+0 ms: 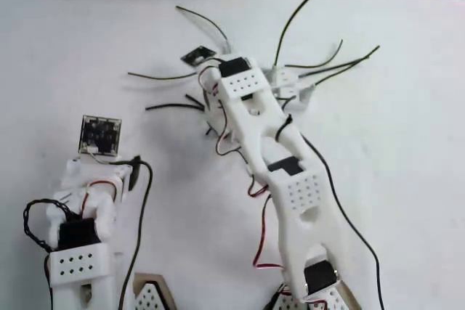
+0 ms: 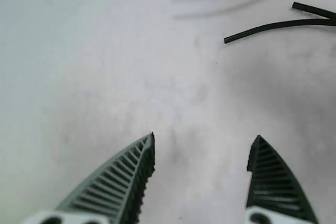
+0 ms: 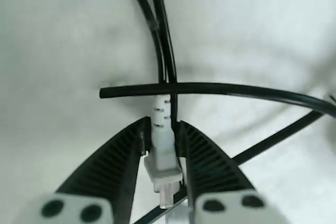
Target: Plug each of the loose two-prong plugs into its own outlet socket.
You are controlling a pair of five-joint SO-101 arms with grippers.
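Observation:
My right gripper (image 3: pixel 163 124) is shut on a white two-prong plug (image 3: pixel 161 153) with a ribbed neck, its black cable (image 3: pixel 157 35) running away over the table. Another black wire (image 3: pixel 220 88) crosses just past the fingertips. In the high view the right arm (image 1: pixel 251 117) stretches to the table's middle, beside a white outlet block (image 1: pixel 292 81) with several black wires fanning out of it. My left gripper (image 2: pixel 205 137) stands open over bare white table, nothing between its fingers. The left arm (image 1: pixel 91 179) sits at the near left.
Loose black wire ends (image 1: pixel 173 107) lie on the white table (image 1: pixel 392 143) left of the right arm; three wire ends (image 2: pixel 278 24) show ahead of the left gripper. A thick black cable (image 1: pixel 341 208) trails along the right arm.

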